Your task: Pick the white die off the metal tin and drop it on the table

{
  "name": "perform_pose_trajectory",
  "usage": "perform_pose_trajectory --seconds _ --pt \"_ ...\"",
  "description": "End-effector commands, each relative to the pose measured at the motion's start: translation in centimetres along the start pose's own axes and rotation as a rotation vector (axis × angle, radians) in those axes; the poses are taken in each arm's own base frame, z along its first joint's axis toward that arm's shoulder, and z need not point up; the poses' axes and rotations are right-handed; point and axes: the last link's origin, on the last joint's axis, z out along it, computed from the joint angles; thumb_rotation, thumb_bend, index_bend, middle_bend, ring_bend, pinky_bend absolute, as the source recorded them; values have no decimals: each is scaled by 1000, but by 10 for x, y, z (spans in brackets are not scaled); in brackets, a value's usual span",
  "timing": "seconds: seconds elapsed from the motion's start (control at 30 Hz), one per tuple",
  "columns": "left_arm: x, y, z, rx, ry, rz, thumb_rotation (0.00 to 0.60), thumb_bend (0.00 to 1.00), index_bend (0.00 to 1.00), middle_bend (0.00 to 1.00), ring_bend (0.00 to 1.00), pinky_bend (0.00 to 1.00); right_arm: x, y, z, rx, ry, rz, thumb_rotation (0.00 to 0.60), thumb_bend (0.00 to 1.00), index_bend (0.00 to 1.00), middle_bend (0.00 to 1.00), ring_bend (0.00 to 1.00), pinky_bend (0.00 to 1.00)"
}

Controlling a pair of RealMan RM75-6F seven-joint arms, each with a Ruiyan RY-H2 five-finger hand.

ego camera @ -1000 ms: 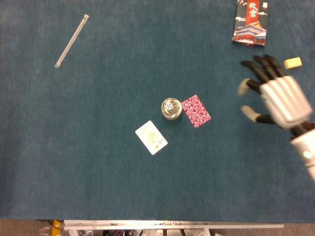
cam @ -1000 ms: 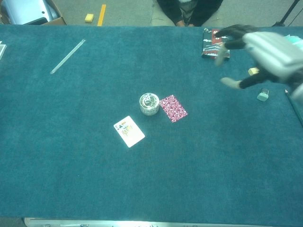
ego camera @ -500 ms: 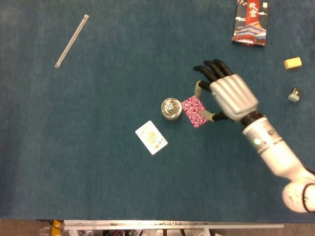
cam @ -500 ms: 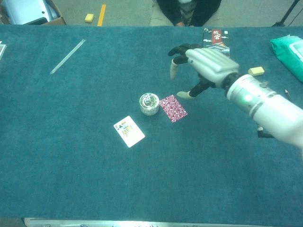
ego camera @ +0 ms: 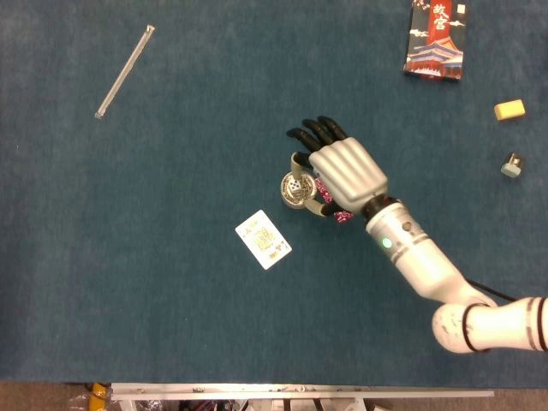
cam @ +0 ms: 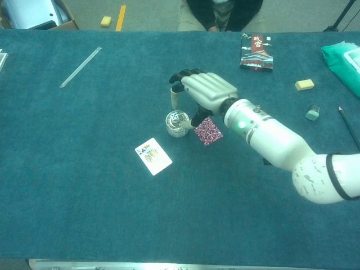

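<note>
the white die [ego camera: 294, 184] sits on top of the metal tin [ego camera: 297, 196], near the middle of the desk [ego camera: 171, 300]. our right hand [ego camera: 342, 171] is above and just beside the tin, with the back of the hand up. its fingers [ego camera: 310, 133] are spread apart and hold nothing; one pale fingertip comes down beside the far edge of the tin and another beside its right edge. we cannot tell if these tips touch the tin or the die. the die lies free between them.

under the palm a red patterned card [cam: 208, 131] is partly covered, just to the right of the tin. a face-up playing card [ego camera: 263, 239] lies near the tin, on the side toward us and to the left. well apart, at the far left, lies a clear thin rod [ego camera: 125, 70]. at the far right we see a dark box with red print [ego camera: 435, 38], a yellow block [ego camera: 509, 109] and a small grey piece [ego camera: 510, 165]. our left hand does not show in either view.
</note>
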Motion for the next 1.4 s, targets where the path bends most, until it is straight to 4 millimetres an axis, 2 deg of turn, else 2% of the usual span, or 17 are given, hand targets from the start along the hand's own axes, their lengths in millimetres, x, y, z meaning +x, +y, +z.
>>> perform_pose_trajectory --seconds 0.03,0.57,0.83,1.4 --pt "0 -1 0 2 1 -2 600 267 275 211 133 128 -1 -3 5 -7 -1 -6 600 174 467 157 0 0" --pt "-1 -9 -1 17 2 -3 600 267 275 210 133 128 -8 -4 20 -50 -34 -15 600 212 467 160 0 0" --pt "-2 -11 -1 20 2 -3 600 267 275 210 133 128 -10 -5 21 -53 -47 -18 600 248 481 173 0 0" --pt "-4 -14 -1 34 2 -8 600 267 275 209 133 128 -13 -4 24 -63 -59 -25 600 252 526 197 0 0"
